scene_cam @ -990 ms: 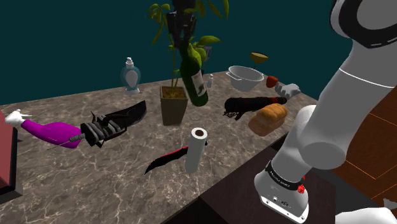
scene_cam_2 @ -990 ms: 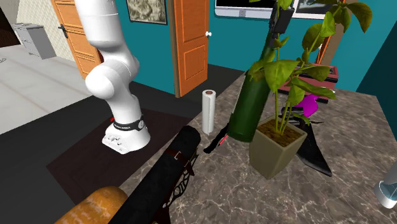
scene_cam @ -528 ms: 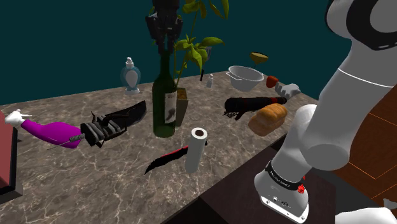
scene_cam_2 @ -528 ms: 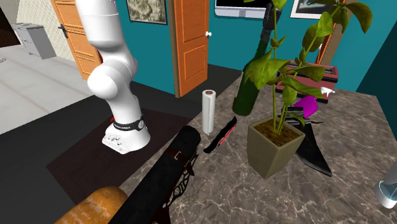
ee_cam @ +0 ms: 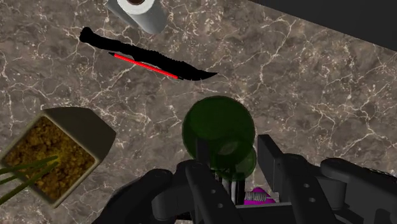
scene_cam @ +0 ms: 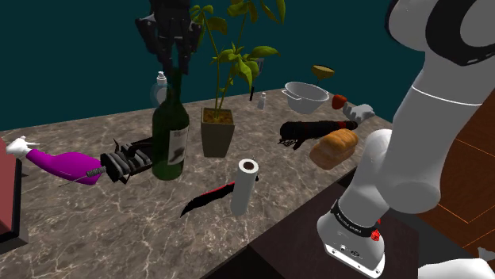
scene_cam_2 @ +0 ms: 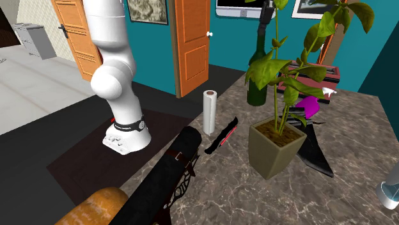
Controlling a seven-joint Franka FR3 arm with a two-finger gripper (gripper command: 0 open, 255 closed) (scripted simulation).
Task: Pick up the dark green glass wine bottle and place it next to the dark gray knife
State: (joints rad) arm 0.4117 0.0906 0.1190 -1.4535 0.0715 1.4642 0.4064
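Observation:
The dark green wine bottle [scene_cam: 169,141] is upright with a pale label. It is left of the potted plant in the shoulder view, and its base is at or just above the marble table [scene_cam: 119,222]; I cannot tell which. My gripper [scene_cam: 172,62] is shut on the bottle's neck from above. In the wrist view the fingers [ee_cam: 270,159] clasp the neck of the bottle [ee_cam: 219,127]. The dark knife [scene_cam: 208,198] with a red stripe lies flat nearer the table's front edge, a short way from the bottle. Across the table I see the bottle [scene_cam_2: 257,89], gripper [scene_cam_2: 264,25] and knife [scene_cam_2: 222,135].
A white paper roll [scene_cam: 246,186] stands by the knife's handle. The potted plant [scene_cam: 216,131] is right of the bottle. A black spiked object [scene_cam: 139,154] and a purple one [scene_cam: 63,165] lie to its left. Bread [scene_cam: 333,148], a long black case [scene_cam: 317,129] and a bowl [scene_cam: 306,95] are farther right.
The gripper carried the bottle to the shoulder view's left, past the plant, and lower. The bottle went from tilted to upright.

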